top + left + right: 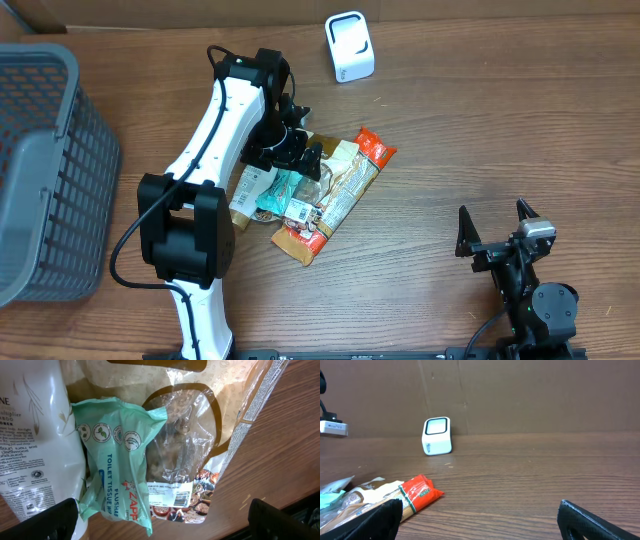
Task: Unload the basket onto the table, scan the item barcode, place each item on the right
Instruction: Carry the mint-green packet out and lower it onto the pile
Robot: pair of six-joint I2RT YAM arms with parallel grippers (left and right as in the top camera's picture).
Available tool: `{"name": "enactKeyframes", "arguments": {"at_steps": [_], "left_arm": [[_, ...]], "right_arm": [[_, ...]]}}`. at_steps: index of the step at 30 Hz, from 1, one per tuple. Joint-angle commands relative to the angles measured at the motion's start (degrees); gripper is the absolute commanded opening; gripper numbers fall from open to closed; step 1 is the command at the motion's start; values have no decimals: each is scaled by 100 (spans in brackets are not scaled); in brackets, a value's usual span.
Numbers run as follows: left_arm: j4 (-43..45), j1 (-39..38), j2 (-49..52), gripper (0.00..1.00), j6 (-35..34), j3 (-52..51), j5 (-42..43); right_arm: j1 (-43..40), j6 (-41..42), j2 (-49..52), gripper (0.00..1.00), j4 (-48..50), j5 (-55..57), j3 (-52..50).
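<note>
A white barcode scanner (349, 46) stands at the back of the table, also seen from the right wrist (437, 436). A pile of packs lies mid-table: a mint-green toilet tissue pack (117, 460), a clear bag of dried food (182, 450) with a barcode label (181, 499), a white bottle (30, 435) and an orange-ended spaghetti pack (352, 180). My left gripper (300, 160) hovers over the pile, open, its fingers wide on either side of the tissue pack (283, 190) and holding nothing. My right gripper (492, 210) rests open at the front right, away from everything.
A grey mesh basket (70, 100) stands at the left edge. Brown cardboard lines the back. Bare wooden tabletop (480, 130) lies between the pile, the scanner and the right arm.
</note>
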Motion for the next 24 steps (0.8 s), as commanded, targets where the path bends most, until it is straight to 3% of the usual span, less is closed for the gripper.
{"name": "enactKeyframes", "arguments": {"at_steps": [1, 6, 17, 24], "left_arm": [[0, -24, -234, 99, -122, 155, 13], [57, -22, -984, 100, -168, 457, 9], [625, 256, -3615, 100, -212, 616, -275], [494, 264, -4398, 99, -205, 616, -883]], "right_arm": [[20, 22, -42, 100, 17, 55, 61], [20, 22, -42, 100, 17, 55, 61], [20, 22, -42, 100, 17, 55, 61], [20, 22, -42, 100, 17, 55, 61]]}}
